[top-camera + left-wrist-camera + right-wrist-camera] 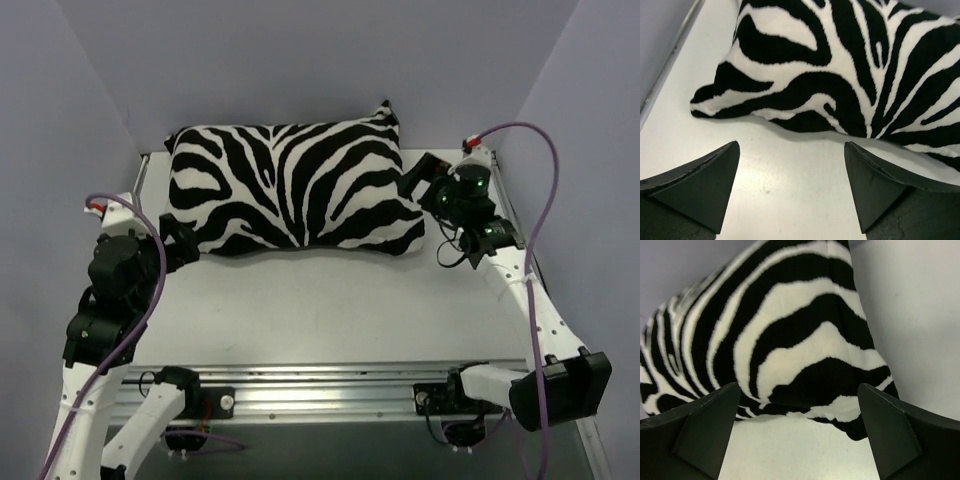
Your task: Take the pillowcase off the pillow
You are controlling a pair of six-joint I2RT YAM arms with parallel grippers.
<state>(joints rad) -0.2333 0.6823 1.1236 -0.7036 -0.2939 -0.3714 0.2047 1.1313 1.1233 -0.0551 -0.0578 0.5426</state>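
Observation:
The zebra-striped pillowcase (293,186) lies plump at the back of the table, stripes up. The white pillow is hidden inside it. My left gripper (190,240) is open and empty just off its near left corner; the left wrist view shows that corner (840,75) just ahead of the spread fingers (705,182). My right gripper (412,178) is open and empty at the pillowcase's right end; the right wrist view shows the striped end (790,340) close in front of the gripper (797,432), not touching.
Grey walls enclose the white table (320,310) at the back and sides. A metal rail (330,385) with the arm bases runs along the near edge. Purple cables (545,180) loop from both arms.

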